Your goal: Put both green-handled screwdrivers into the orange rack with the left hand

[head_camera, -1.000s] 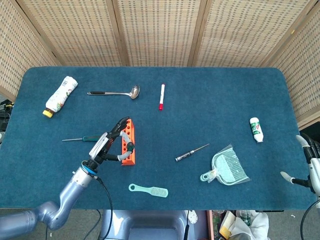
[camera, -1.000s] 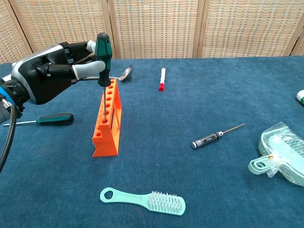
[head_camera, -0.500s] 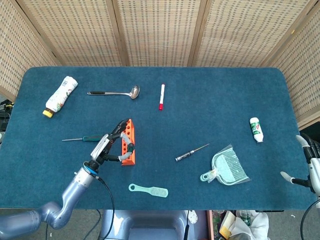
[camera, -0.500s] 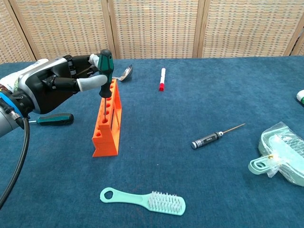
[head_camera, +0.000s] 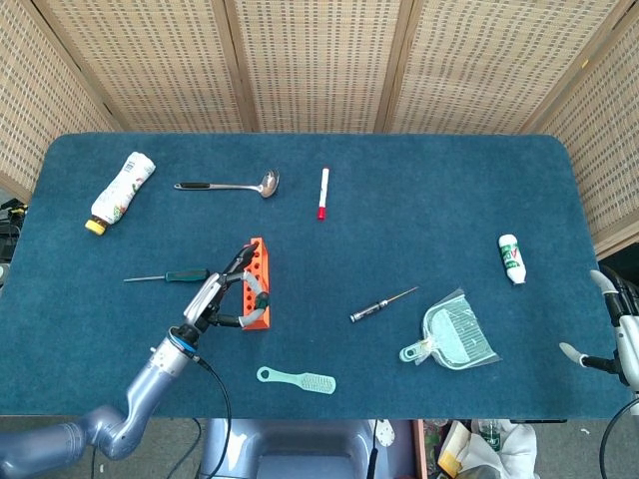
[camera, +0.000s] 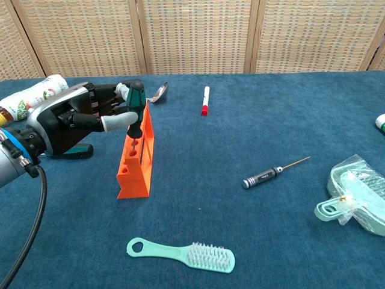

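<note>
Screwdriver (camera: 136,103) lower, in robot hand (camera: 78,117), not yet rack-seated

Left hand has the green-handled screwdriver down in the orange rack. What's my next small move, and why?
Probably lower further: keep the left hand's grip and ease it down. The green-handled screwdriver stands upright with its shaft well down a hole of the orange rack, but the handle is still above the rack, not yet seated. The second green-handled screwdriver lies on the table left of the rack, not yet placed.
</note>
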`<state>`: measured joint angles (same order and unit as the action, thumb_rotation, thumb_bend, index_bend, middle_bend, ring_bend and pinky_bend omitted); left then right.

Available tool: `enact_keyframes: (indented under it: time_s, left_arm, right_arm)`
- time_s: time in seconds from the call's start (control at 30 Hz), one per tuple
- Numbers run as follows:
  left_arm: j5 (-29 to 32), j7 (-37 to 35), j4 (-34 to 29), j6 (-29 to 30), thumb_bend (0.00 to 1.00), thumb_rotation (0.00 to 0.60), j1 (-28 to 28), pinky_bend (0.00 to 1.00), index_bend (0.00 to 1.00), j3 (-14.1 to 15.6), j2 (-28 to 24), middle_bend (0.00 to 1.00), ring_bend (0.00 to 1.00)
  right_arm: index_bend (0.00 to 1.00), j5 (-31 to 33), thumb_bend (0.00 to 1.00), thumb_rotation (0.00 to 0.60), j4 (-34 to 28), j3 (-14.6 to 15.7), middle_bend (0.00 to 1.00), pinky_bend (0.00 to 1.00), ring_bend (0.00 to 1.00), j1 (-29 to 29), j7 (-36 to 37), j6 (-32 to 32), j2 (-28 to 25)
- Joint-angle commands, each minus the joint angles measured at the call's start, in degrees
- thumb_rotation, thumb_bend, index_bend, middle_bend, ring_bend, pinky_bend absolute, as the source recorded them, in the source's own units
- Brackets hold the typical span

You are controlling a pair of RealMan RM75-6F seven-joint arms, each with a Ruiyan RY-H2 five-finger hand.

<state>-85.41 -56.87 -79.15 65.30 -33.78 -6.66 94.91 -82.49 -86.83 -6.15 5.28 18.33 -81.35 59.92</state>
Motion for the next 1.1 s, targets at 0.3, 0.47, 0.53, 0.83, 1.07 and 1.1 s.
enact_keyframes:
  time_s: [0.3,0.47,0.53,0.83,1.07,1.1]
  left_arm:
    - [0.16,2.80,1.13,0.59,0.50,0.600,0.58,0.00,0.55,0.29,0.91,0.00,0.00]
    - [-0.18,2.75,0.89,1.12,0.51,0.600,0.90,0.00,0.52,0.41,0.62,0.00,0.00]
    - [-0.61,2.81,0.74,1.49,0.51,0.600,1.06,0.00,0.50,0.61,0.35,0.00,0.00]
    - [-0.79,3.98,-0.70,1.50,0.34,0.600,1.53,0.00,0.36,1.15,-1.46,0.00,0.00]
    - [-1.58,4.16,-2.08,2.77,0.23,0.600,2.44,0.00,0.28,1.74,-3.24,0.00,0.00]
    - [-1.78,4.25,-2.37,3.14,0.23,0.600,2.62,0.00,0.27,1.78,-3.68,0.00,0.00]
  right_arm:
    - [0.00,-0.05,0.00,0.600,-0.09,0.01,0.00,0.00,0.00,-0.02,-0.14,-0.11,0.02]
    - [0.00,-0.16,0.00,0.600,-0.15,0.04,0.00,0.00,0.00,-0.05,-0.10,-0.22,-0.01]
    - [0.00,-0.19,0.00,0.600,-0.16,0.04,0.00,0.00,0.00,-0.07,-0.13,-0.28,0.00]
    - [0.00,-0.24,0.00,0.600,-0.31,0.05,0.00,0.00,0.00,-0.10,-0.36,-0.40,0.03]
    - [0.00,-0.26,0.00,0.600,-0.40,0.06,0.00,0.00,0.00,-0.10,-0.48,-0.45,0.05]
    - [0.00,-0.26,0.00,0.600,-0.42,0.06,0.00,0.00,0.00,-0.11,-0.48,-0.44,0.04]
